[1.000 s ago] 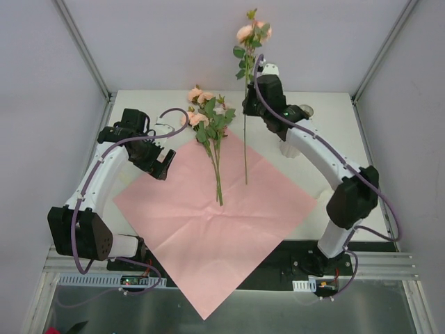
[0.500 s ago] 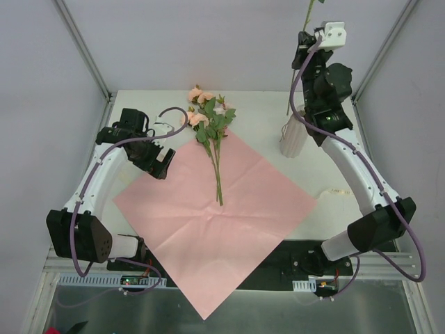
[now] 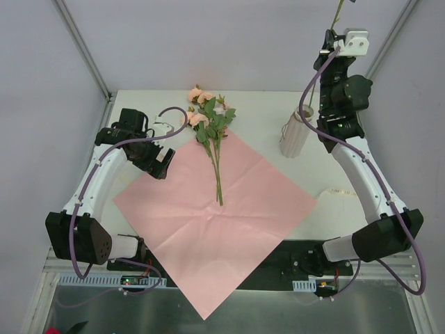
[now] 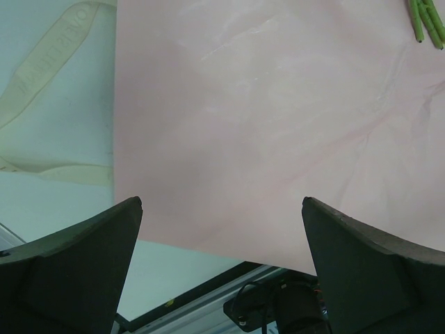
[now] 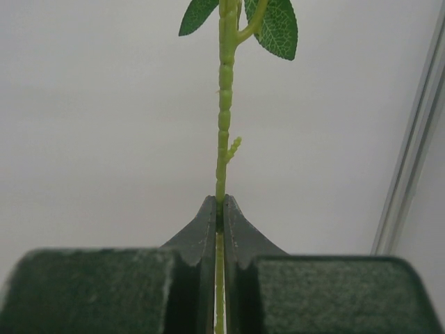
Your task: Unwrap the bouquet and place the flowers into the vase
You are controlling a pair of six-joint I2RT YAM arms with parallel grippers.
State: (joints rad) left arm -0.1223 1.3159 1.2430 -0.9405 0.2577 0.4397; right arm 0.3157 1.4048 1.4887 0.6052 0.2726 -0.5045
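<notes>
Holds one rose stem (image 5: 224, 104) pinched tight in the right gripper (image 5: 219, 204), raised high over the far right corner of the table (image 3: 264, 111), above the vase (image 3: 294, 134). Brings the stem's lower end down near the vase mouth (in or just outside, cannot tell). Shows the other flowers (image 3: 212, 129) lying across the far corner of the flat pink paper (image 3: 215, 216), blooms off the sheet. Hovers the left gripper (image 4: 221, 202) over the paper's left edge, jaws spread wide, empty, beside a cream ribbon (image 4: 42, 69).
</notes>
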